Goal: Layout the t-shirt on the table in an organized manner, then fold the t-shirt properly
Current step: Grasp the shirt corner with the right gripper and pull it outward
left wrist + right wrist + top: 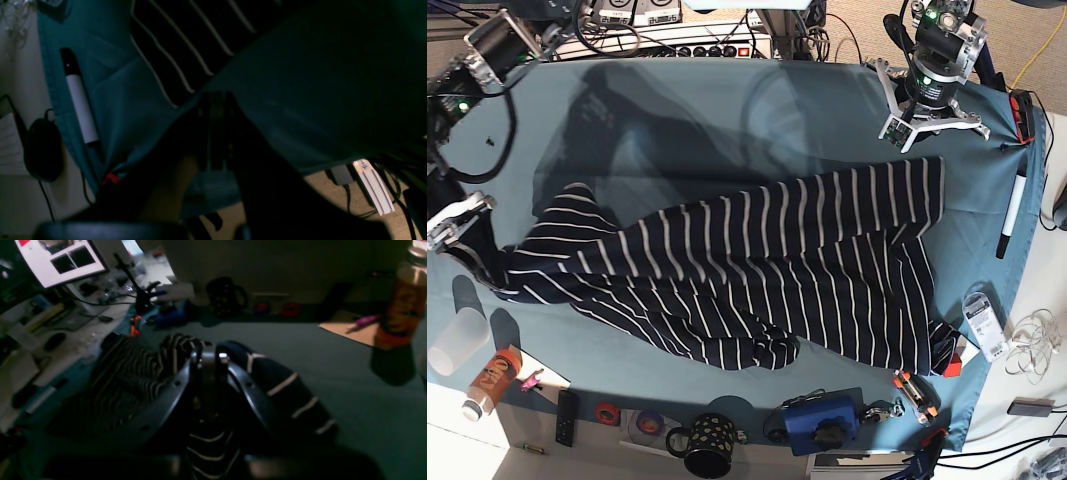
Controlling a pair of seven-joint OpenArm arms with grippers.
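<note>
The t-shirt (pixel 757 260), dark with thin white stripes, lies spread but rumpled across the teal table (pixel 687 120). In the base view my right gripper (pixel 462 235) is at the shirt's left end. In the right wrist view that gripper (pixel 208 356) is shut on the t-shirt (pixel 133 380), with fabric bunched on both sides of its fingers. My left gripper (pixel 925 135) hangs over the shirt's far right corner. In the dark left wrist view its fingers (pixel 217 98) are together beside the striped edge (pixel 186 36). They pinch no fabric.
A marker (pixel 1009 215) lies near the table's right edge. Along the near edge stand a bottle (pixel 489 380), a clear cup (pixel 455 340), a dark mug (pixel 707 440) and a blue device (pixel 822 425). Cables and electronics line the far edge.
</note>
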